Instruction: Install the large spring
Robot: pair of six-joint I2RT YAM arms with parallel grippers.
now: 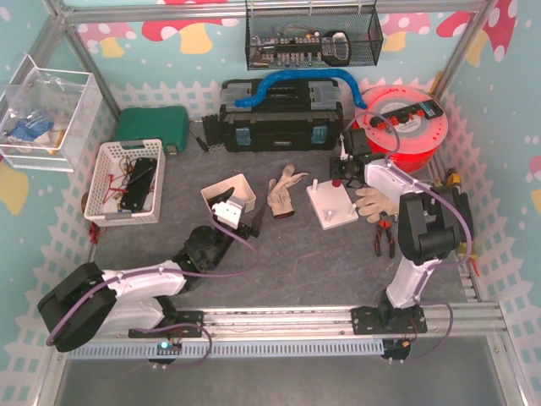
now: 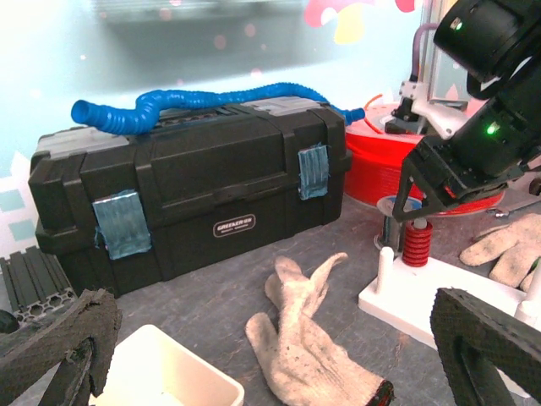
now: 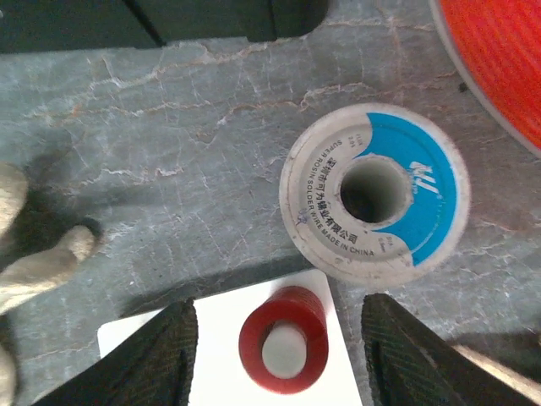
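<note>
The large red spring (image 3: pixel 284 340) sits over a white peg at the corner of the white peg board (image 3: pixel 211 338). It also shows in the left wrist view (image 2: pixel 416 242), upright on the board (image 2: pixel 423 292). My right gripper (image 3: pixel 279 359) hangs straight above it, open, with a finger (image 3: pixel 169 359) on each side and clear of the spring. In the top view the right gripper (image 1: pixel 348 173) is over the board's far corner (image 1: pixel 331 205). My left gripper (image 2: pixel 270 355) is open and empty, low over the mat near a white glove (image 2: pixel 317 338).
A solder spool (image 3: pixel 374 196) lies just beyond the board. A black toolbox (image 1: pixel 281 114) with a blue hose, a red filament reel (image 1: pixel 406 127), a white bin (image 1: pixel 230 196), a white basket (image 1: pixel 127 180), gloves (image 1: pixel 286 190) and pliers (image 1: pixel 385 235) surround the work area.
</note>
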